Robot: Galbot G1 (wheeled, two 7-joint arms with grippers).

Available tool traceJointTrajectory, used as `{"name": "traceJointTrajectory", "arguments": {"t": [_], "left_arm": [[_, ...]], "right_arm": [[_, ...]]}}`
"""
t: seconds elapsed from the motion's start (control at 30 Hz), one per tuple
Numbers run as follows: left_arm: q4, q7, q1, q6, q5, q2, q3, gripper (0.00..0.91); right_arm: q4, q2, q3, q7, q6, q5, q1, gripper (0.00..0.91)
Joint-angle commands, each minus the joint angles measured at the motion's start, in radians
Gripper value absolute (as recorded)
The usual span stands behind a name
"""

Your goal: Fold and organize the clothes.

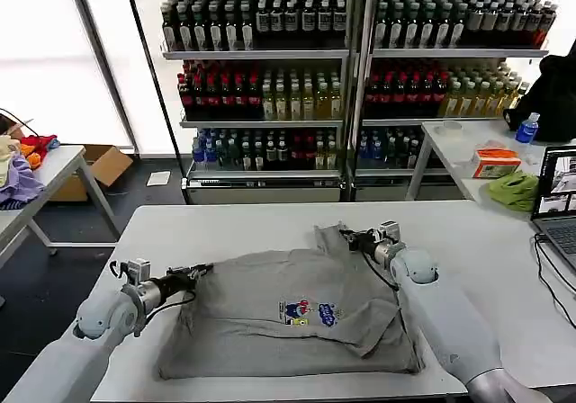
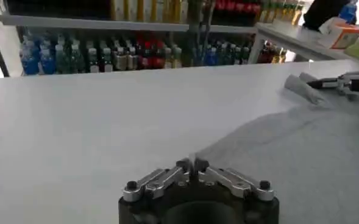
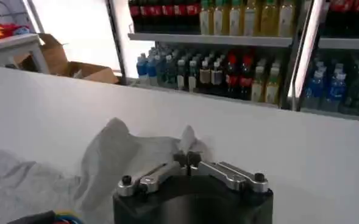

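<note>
It looks like a shop set up as a test room. Tall shelves [image 1: 351, 70] full of drink bottles [image 1: 261, 93] stand behind white tables [image 1: 225, 228], with a laptop [image 1: 556, 196] nearby.

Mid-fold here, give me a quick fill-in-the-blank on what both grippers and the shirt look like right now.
1. The left gripper has its jaws ___ on an edge of the grey shirt.
2. The right gripper pinches the shirt's ___ edge, nearest the shelves.
3. The shirt lies on a ___ table.
4. Its chest print faces ___.

Missing: shut; far; white; up
</note>
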Motion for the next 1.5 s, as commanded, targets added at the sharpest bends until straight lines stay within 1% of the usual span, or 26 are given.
{"name": "traceJointTrajectory", "arguments": {"t": [0.03,0.27,0.37,0.47,0.57,0.6,0.63,0.67,0.87,1.03,1.13,1.23,1.33,1.5], "left_arm": [[-0.053,-0.023,0.015,-0.019,-0.013,0.005,-0.021,0.020],[-0.179,-0.053,0.118,-0.048,-0.025,0.019,-0.098,0.010],[-0.250,-0.063,0.170,-0.059,-0.025,0.021,-0.133,0.010],[-0.297,-0.070,0.213,-0.068,-0.025,0.018,-0.160,0.010],[-0.339,-0.070,0.263,-0.076,-0.025,0.020,-0.191,0.010],[-0.350,-0.071,0.275,-0.078,-0.025,0.021,-0.197,0.010],[-0.361,-0.072,0.292,-0.080,-0.025,0.021,-0.207,0.010],[-0.376,-0.071,0.315,-0.082,-0.025,0.022,-0.219,0.020],[-0.427,-0.076,0.394,-0.087,-0.021,0.023,-0.252,0.010],[-0.462,-0.089,0.435,-0.085,-0.021,0.037,-0.270,0.010],[-0.491,-0.092,0.475,-0.077,-0.022,0.045,-0.291,0.020],[-0.514,-0.093,0.528,-0.065,-0.020,0.046,-0.318,0.010],[-0.541,-0.094,0.584,-0.055,-0.012,0.043,-0.347,0.010],[-0.584,-0.080,0.678,-0.028,0.004,0.037,-0.396,0.010]], "right_arm": [[0.109,-0.020,0.026,0.015,-0.012,0.077,-0.037,0.000],[0.294,-0.079,0.104,0.058,-0.054,0.198,-0.157,0.000],[0.403,-0.104,0.140,0.083,-0.070,0.257,-0.215,0.000],[0.488,-0.118,0.171,0.102,-0.073,0.292,-0.266,0.000],[0.563,-0.124,0.227,0.120,-0.073,0.313,-0.326,0.000],[0.567,-0.124,0.231,0.121,-0.073,0.314,-0.338,0.000],[0.596,-0.124,0.261,0.127,-0.079,0.327,-0.363,0.000],[0.631,-0.126,0.279,0.129,-0.083,0.330,-0.398,0.000],[0.767,-0.153,0.364,0.148,-0.094,0.337,-0.555,0.000],[0.860,-0.184,0.464,0.165,-0.106,0.389,-0.675,0.000],[0.915,-0.199,0.508,0.166,-0.108,0.389,-0.771,0.000],[0.961,-0.191,0.544,0.176,-0.109,0.390,-0.869,0.000],[1.027,-0.165,0.571,0.186,-0.108,0.393,-0.983,0.000],[1.066,-0.137,0.586,0.199,-0.109,0.377,-1.073,0.000]]}}
